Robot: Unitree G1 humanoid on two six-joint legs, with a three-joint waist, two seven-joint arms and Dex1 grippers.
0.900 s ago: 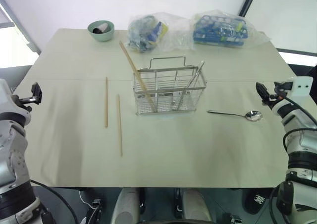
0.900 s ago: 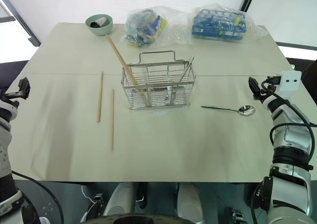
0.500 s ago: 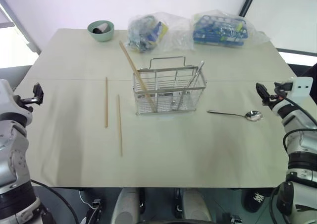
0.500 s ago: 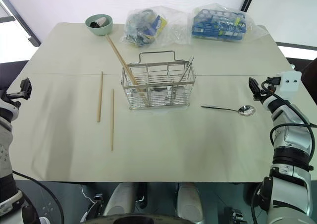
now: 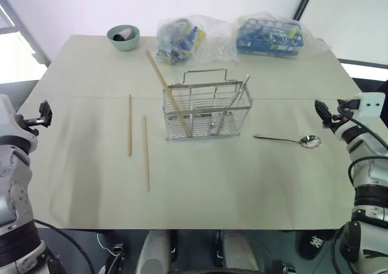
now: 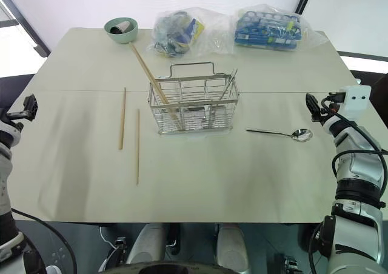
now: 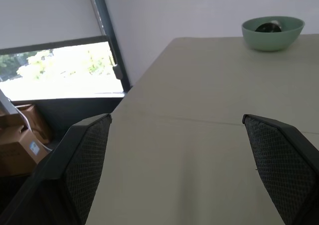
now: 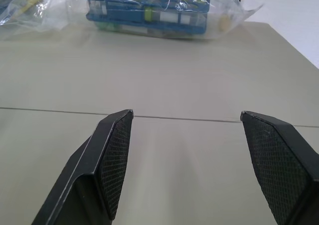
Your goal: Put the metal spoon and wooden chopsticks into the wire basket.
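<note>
At the centre of the frame stands the small rectangular silver wire basket (image 5: 207,111) with its thin loop handle, on the pale beige table (image 5: 194,183). One light-brown wooden chopstick (image 5: 167,91) already leans in it, its tip rising toward the upper left, and a slim metal utensil (image 5: 236,103) leans in the basket's right part. Two more long, slim wooden chopsticks (image 5: 138,138) lie flat on the table left of the basket, side by side and apart from each other. The shiny metal spoon (image 5: 288,140) lies flat to the right of the basket, bowl toward the right edge.

My left gripper (image 5: 43,113) hangs at the left edge of the frame, over the table's border, fingers spread wide with nothing between them. My right gripper (image 5: 322,113) sits at the right edge, above and just right of the spoon's bowl, fingers likewise parted and empty.

Along the top of the frame sit a green bowl (image 5: 123,37) and two clear plastic bags of blue items (image 5: 267,35).
</note>
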